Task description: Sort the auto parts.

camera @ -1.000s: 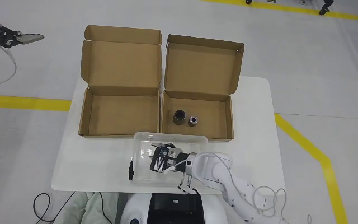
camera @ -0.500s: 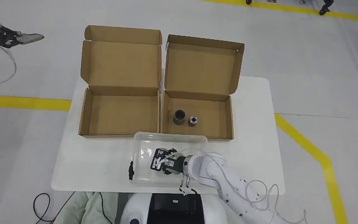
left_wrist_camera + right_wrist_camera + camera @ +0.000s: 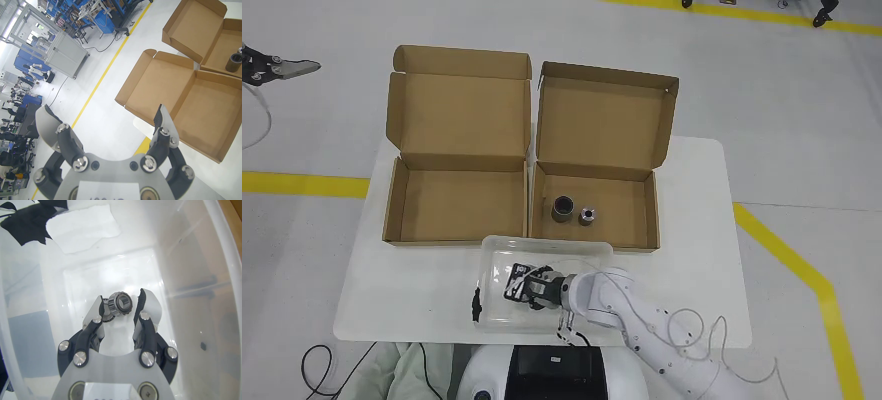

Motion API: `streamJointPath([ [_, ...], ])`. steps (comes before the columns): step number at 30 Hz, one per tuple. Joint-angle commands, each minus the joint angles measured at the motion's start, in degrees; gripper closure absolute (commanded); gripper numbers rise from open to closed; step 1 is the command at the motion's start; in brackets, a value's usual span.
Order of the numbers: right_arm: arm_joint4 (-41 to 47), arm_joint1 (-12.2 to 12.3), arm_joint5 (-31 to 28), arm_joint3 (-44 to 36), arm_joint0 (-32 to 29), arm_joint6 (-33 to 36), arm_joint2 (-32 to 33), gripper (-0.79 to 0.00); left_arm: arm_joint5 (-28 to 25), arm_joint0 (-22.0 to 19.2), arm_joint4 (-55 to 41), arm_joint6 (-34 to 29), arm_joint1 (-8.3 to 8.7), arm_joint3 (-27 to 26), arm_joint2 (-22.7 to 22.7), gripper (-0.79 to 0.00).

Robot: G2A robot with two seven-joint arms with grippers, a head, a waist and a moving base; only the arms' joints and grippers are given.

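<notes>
- The right gripper (image 3: 122,295) is down inside the clear plastic bin (image 3: 217,256), its fingers partly apart on either side of a tapered roller bearing (image 3: 119,306).
- One pad (image 3: 101,308) sits at the bearing's wider end, touching or just beside it; I cannot tell which. The other pad (image 3: 139,302) stands apart from the bearing, so it is not clamped.
- The bearing lies tilted on the bin's floor, its bore facing the wrist camera.
- In the top view the bin (image 3: 497,250) sits at the table's near edge, just in front of the two open cardboard boxes.
- The right box (image 3: 642,215) holds a dark cylindrical sleeve (image 3: 563,208) and a small metal part (image 3: 587,214) side by side.
- The left gripper (image 3: 103,111) hangs over the floor, well apart from the table, fingers spread wide with nothing between them.
- Each wrist plate carries a white label (image 3: 107,391); its print is cut by the edge and cannot be read.
</notes>
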Motion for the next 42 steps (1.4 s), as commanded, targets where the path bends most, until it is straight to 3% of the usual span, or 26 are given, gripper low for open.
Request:
streamJointPath([
  [1,0.14,-0.1,0.3,0.26,0.16,0.11,-0.18,-0.32,0.0,0.0,0.0,0.0,0.0,0.0,0.0,-0.785],
  [5,0.24,-0.21,1.32,0.65,0.25,0.84,-0.28,-0.222,0.0,0.0,0.0,0.0,0.0,0.0,0.0,-0.785],
  [8,0.36,-0.25,1.77,0.67,0.24,1.08,-0.27,0.0,0.0,0.0,0.0,0.0,0.0,0.0,0.0,-0.785],
  [22,-0.23,0.57,5.0,-1.71,-2.3,-1.21,2.43,0.0,0.0,0.0,0.0,0.0,0.0,0.0,0.0,-0.785],
  [32,-0.02,2.5,2.24,-4.73,-6.58,-7.03,7.34,0.0,0.0,0.0,0.0,0.0,0.0,0.0,0.0,-0.785],
  [42,-5.16,3.61,3.55,-8.15,-9.37,-0.67,8.13,0.0,0.0,0.0,0.0,0.0,0.0,0.0,0.0,-0.785],
])
